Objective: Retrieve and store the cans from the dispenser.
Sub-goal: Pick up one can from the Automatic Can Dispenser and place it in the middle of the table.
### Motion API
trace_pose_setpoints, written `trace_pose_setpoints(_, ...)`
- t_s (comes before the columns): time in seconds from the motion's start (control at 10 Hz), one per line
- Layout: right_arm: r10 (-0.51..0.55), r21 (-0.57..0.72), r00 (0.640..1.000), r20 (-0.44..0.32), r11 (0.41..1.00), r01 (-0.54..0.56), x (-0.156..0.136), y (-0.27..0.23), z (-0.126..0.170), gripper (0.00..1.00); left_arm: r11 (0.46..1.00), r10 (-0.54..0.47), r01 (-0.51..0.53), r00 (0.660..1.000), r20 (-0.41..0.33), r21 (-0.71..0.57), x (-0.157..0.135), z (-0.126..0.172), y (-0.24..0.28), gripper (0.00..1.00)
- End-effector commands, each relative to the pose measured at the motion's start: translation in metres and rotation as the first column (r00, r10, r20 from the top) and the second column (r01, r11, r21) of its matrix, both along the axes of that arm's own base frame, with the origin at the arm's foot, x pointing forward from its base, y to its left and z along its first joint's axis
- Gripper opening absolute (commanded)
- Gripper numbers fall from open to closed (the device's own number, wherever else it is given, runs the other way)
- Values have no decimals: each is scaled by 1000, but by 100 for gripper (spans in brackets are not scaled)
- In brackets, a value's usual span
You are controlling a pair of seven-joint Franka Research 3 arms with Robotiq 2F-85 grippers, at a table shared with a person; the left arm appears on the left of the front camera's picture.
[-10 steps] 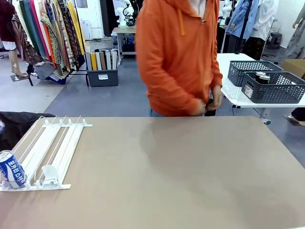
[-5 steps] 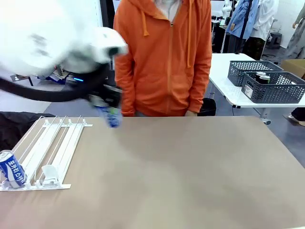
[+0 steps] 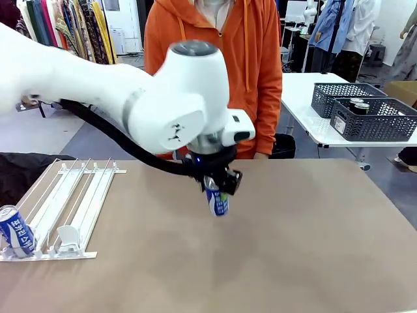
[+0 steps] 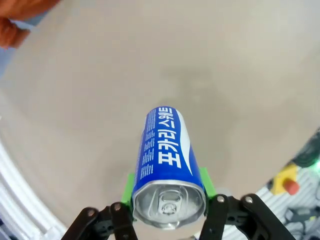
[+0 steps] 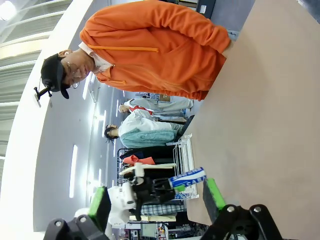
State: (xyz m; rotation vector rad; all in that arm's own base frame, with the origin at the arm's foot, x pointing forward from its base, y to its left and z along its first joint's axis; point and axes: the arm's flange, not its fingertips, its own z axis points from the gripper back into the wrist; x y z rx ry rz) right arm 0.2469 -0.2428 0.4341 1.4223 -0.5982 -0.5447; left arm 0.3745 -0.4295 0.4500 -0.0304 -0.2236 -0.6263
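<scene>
Over the middle of the table my left gripper (image 3: 219, 185) is shut on a blue-and-white can (image 3: 217, 201), which hangs a little above the tabletop. The left wrist view has this can (image 4: 167, 161) top-end toward the camera, clamped between the green pads (image 4: 129, 183). A second blue-and-white can (image 3: 16, 239) rests at the low end of the white dispenser (image 3: 71, 205) at the table's left. My right gripper (image 5: 157, 200) stands open with nothing between its fingers; far beyond it the held can (image 5: 186, 178) is visible.
A person in an orange hoodie (image 3: 215, 59) stands at the far edge of the table. Two dark grey lattice baskets (image 3: 374, 120) sit on a white side table at the back right, one holding dark cans. The brown tabletop (image 3: 313, 241) spreads to the right.
My left arm has swung in from the left and carried the can from beside the dispenser's far end to the table's middle. The person has shifted to the left.
</scene>
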Motion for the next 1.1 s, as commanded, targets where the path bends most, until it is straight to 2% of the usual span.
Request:
trace_pose_setpoints(0.0,0,2,1000,15,1000,0,1,-1,3,100,1000,7,-4,994,-108,27,20,-7,-13,0)
trace_pose_setpoints(0.2,0,2,1000,15,1000,0,1,-1,3,100,996,-12,23,992,-124,82,24,-34,-25,0)
trace_pose_setpoints(0.6,0,2,1000,15,1000,0,1,-1,3,100,997,-13,25,987,-159,73,31,-41,-26,0)
trace_pose_setpoints(0.7,0,2,1000,15,1000,0,1,-1,3,100,997,-10,22,988,-153,76,32,-41,-25,31)
trace_pose_setpoints(0.8,0,2,1000,15,1000,0,1,-1,3,100,997,-9,21,989,-148,78,31,-41,-25,89)
trace_pose_setpoints(0.9,0,2,1000,15,1000,0,1,-1,3,100,997,-5,16,990,-140,77,31,-41,-25,100)
trace_pose_setpoints(1.0,0,2,1000,15,1000,0,1,-1,3,100,997,-7,16,992,-127,69,31,-41,-24,100)
